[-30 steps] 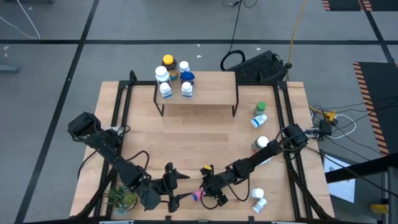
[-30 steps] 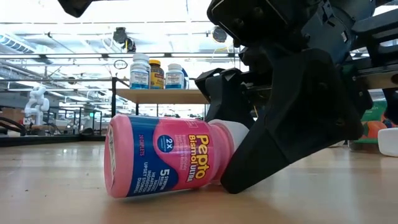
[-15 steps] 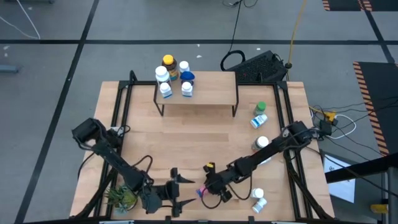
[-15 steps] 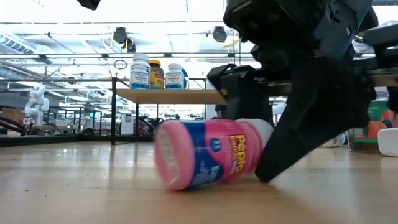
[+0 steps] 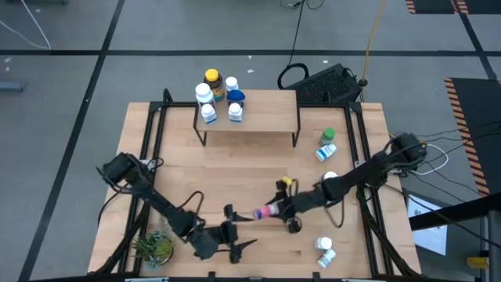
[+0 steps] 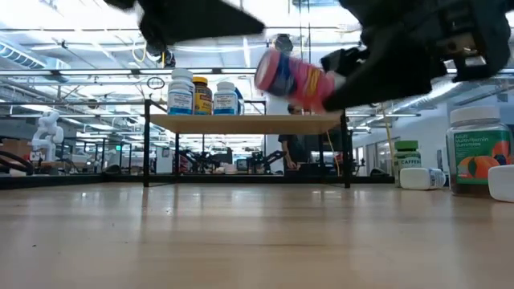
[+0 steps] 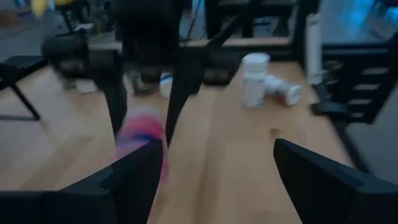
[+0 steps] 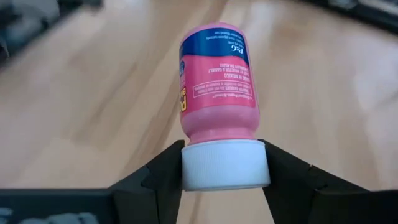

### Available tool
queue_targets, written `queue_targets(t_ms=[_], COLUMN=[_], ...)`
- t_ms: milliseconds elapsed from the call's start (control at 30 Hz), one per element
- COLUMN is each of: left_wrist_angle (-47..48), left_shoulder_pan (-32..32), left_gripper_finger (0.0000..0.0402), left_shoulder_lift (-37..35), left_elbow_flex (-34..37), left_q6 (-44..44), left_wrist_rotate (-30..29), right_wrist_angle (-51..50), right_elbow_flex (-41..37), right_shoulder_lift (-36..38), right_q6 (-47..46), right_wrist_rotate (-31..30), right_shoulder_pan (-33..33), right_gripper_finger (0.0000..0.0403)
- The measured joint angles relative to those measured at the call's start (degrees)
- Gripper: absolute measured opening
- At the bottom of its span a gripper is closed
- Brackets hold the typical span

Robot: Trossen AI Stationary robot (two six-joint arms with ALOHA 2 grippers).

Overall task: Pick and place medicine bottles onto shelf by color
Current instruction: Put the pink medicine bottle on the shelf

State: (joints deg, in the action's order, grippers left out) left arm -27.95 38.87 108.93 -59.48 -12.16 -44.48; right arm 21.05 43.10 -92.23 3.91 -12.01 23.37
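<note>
The surface spreads out below me, and at its far edge stands the shelf, carrying a cluster of bottles at its left end: white ones, an amber one, a blue one. My right gripper is up in the air over the middle of the surface, pinching the pink bottle by its white cap, one finger each side, the body sticking out in front and tilted. In the low view the bottle hangs well clear of the wood, about level with the shelf top. My left gripper hovers well up near the front edge beside the plant, fingers spread and holding nothing.

To do this carry well, I'd say keep the squeeze firm on that cap, since the whole body hangs off it and could swing or twist. I'd want to turn it upright before it reaches the board, and come in above the shelf edge, aiming for the bare right part, clear of the others, as nothing pink is there.

More bottles wait on the right side: a green-capped one and several white. The left wrist view is blurred, so the pink bottle reads only as a smear. I cannot tell how deep the cap sits between my fingers.
</note>
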Motion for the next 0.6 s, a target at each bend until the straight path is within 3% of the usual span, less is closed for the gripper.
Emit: queue_targets(t_ms=[133,333,600], left_wrist_angle=[-0.3,7.7,20.9], left_shoulder_pan=[-1.9,-2.0,-5.7], left_gripper_finger=[0.0310,0.0310,0.0310], left_shoulder_lift=[2.8,4.4,4.4], left_elbow_flex=[-1.7,-10.3,-15.1], left_q6=[0.8,15.0,20.9], left_wrist_rotate=[-1.5,-8.0,-7.0], right_wrist_angle=[6.4,7.8,9.4], right_elbow_flex=[-6.2,-10.1,-10.1], right_shoulder_lift=[4.3,7.5,7.7], right_q6=[-2.1,-4.4,-10.8], right_wrist_rotate=[0.7,1.8,6.3], right_shoulder_pan=[-1.8,-3.8,-4.3], right_gripper_finger=[0.0178,0.0178,0.0178])
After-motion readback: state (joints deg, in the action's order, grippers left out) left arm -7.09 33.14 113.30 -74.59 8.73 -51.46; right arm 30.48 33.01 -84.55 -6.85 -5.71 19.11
